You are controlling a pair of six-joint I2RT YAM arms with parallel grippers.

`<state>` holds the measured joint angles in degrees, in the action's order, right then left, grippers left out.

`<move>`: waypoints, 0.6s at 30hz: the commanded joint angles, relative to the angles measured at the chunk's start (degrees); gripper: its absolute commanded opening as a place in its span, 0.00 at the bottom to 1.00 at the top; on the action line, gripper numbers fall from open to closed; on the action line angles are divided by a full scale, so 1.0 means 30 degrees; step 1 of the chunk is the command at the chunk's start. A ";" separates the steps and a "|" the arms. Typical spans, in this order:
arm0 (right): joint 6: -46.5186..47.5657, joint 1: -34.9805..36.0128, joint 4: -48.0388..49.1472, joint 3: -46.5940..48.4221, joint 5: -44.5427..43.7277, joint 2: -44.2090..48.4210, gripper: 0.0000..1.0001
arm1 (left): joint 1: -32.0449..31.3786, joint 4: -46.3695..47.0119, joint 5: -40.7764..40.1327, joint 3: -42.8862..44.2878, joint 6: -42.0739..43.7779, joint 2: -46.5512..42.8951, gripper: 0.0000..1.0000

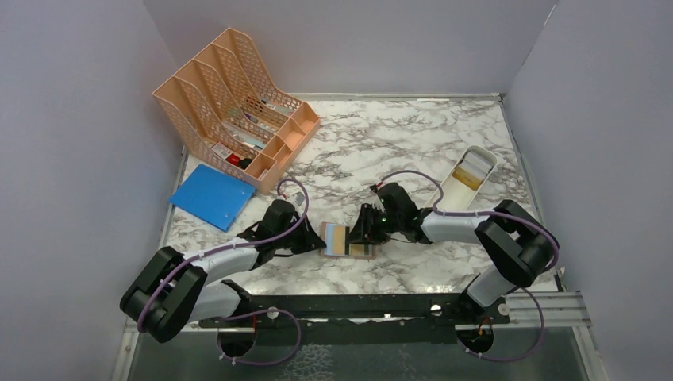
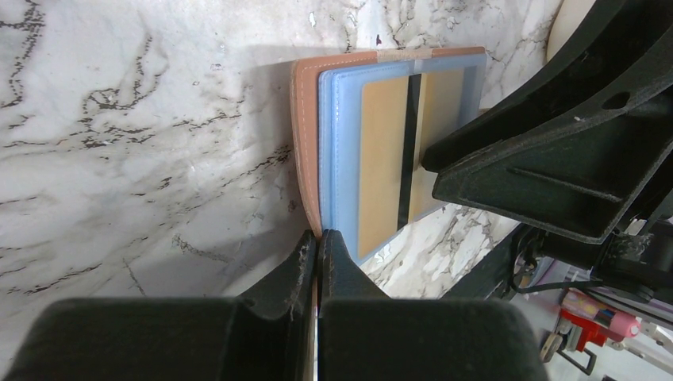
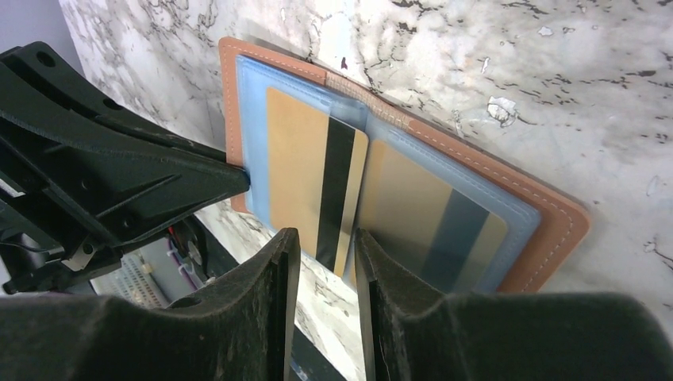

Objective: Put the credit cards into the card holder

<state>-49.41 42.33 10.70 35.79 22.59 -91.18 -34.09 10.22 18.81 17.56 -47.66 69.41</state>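
The card holder [image 1: 347, 240] lies open on the marble table between my two grippers, pinkish-tan outside with a light blue lining [image 3: 254, 119]. A gold card with a black stripe [image 3: 317, 182] sits in its left half, its lower end about level with the lining's edge. A second gold card [image 3: 432, 214] lies under the lining of the right half. My left gripper [image 2: 317, 238] is shut on the card holder's tan edge [image 2: 305, 119]. My right gripper [image 3: 325, 254] is slightly open just below the striped card, with nothing between its fingers. More cards [image 1: 468, 176] lie in the white tray.
The white oblong tray [image 1: 486, 159] stands at the right. A peach mesh file organiser [image 1: 238, 103] stands at the back left, with a blue folder [image 1: 213, 196] flat in front of it. Grey walls close in the table on three sides.
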 commanded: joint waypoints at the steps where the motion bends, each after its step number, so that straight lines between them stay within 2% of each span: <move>1: 0.0262 0.0236 -0.0141 0.0461 -0.0347 -0.0511 0.37 | 0.0030 0.0198 0.0501 0.0375 0.0037 -0.0343 0.00; 10: -0.0114 0.0841 0.0485 0.1506 -0.0003 -0.1615 0.37 | 0.0025 0.0231 0.0698 0.0464 -0.0154 -0.0518 0.00; 17: -0.0100 0.0989 0.0602 0.1550 -0.0097 -0.1336 0.36 | 0.0017 0.0352 0.0894 0.0509 -0.0285 -0.0555 0.00; 18: -0.0020 0.0980 0.0419 0.1547 -0.0177 -0.1208 0.36 | 0.0009 0.0349 0.0940 0.0541 -0.0300 -0.0611 0.03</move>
<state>-49.52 44.60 11.55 39.38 22.61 -94.96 -34.09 10.17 19.09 17.58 -48.03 68.77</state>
